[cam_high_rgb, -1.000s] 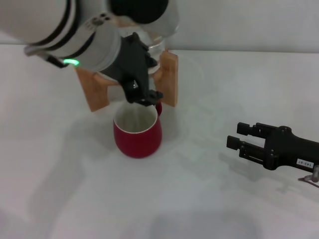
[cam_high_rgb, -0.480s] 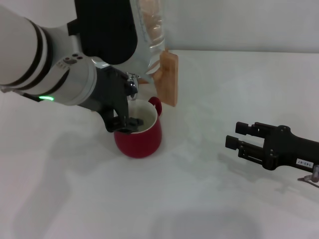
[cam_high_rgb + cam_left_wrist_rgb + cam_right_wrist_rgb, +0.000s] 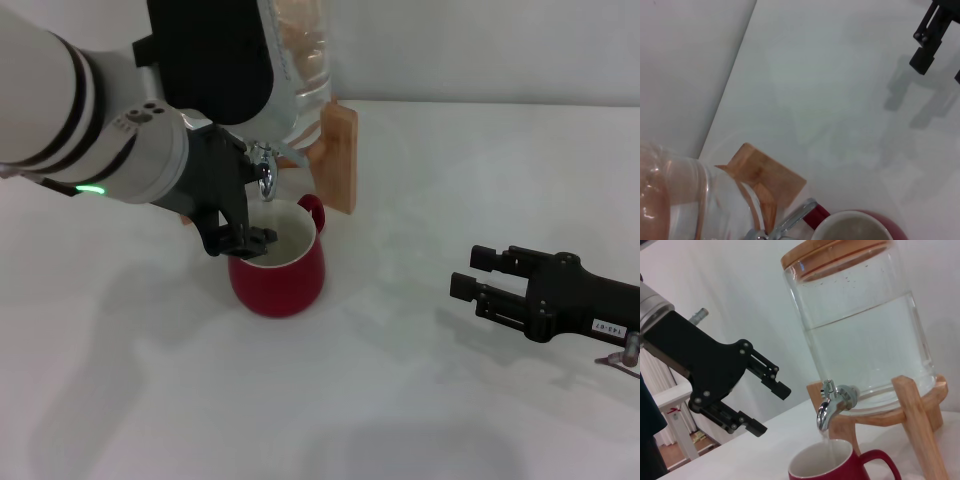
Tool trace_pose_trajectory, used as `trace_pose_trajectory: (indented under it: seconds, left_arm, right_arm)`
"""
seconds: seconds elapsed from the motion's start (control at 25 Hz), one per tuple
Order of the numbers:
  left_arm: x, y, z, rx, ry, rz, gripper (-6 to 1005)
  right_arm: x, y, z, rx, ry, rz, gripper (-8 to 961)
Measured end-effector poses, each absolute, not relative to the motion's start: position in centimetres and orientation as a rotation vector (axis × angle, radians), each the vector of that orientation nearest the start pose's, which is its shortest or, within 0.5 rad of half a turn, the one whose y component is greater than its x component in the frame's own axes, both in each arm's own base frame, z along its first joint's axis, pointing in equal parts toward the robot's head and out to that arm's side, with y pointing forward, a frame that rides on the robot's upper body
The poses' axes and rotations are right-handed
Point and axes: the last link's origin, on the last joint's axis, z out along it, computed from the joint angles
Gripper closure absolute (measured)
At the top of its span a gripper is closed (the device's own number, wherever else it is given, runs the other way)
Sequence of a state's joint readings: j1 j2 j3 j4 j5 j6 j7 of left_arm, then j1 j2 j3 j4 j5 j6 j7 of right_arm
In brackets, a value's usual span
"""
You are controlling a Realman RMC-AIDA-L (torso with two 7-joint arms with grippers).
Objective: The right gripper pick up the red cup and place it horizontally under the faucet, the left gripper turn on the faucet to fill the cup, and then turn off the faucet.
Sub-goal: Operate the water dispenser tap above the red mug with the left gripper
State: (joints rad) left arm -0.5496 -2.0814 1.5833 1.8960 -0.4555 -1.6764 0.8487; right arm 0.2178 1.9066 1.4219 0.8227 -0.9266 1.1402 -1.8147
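The red cup (image 3: 277,268) stands upright on the white table under the faucet (image 3: 265,180), handle toward the jar. In the right wrist view a thin stream of water falls from the faucet (image 3: 832,405) into the cup (image 3: 840,469). My left gripper (image 3: 245,240) is open and empty just left of the cup's rim, a little apart from the faucet; it also shows in the right wrist view (image 3: 771,409). My right gripper (image 3: 472,272) is open and empty, low over the table at the right. The left wrist view shows the cup's rim (image 3: 855,227) and the right gripper's fingers (image 3: 927,37).
The clear water jar (image 3: 860,330) sits on a wooden stand (image 3: 915,415) at the back of the table (image 3: 420,400). My left arm (image 3: 90,130) fills the upper left of the head view and hides part of the stand.
My left gripper has come off the faucet and moved down and to the left of the cup. The cup and my right gripper have not moved.
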Motion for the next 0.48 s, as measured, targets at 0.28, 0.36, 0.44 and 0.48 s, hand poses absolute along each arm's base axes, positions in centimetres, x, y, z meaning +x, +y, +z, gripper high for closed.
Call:
trace_pose_trajectory:
  seconds: [0.28, 0.36, 0.44, 0.48]
  left_arm:
    - [-8.86, 32.38, 2.26, -2.634, 0.055, 0.577, 376]
    - [-8.84, 32.43, 2.17, -2.634, 0.056, 0.577, 376]
    - [-8.81, 32.53, 2.08, -2.635, 0.057, 0.579, 376]
    - [-8.82, 32.59, 2.05, -2.636, 0.057, 0.582, 376]
  right_arm:
    - [25.71, 29.55, -1.85, -2.548, 0.718, 0.914, 425]
    - [25.72, 29.56, -1.86, -2.548, 0.719, 0.913, 425]
    - [25.72, 29.57, -1.86, -2.548, 0.719, 0.913, 425]
    - [25.72, 29.57, -1.86, -2.548, 0.719, 0.913, 425]
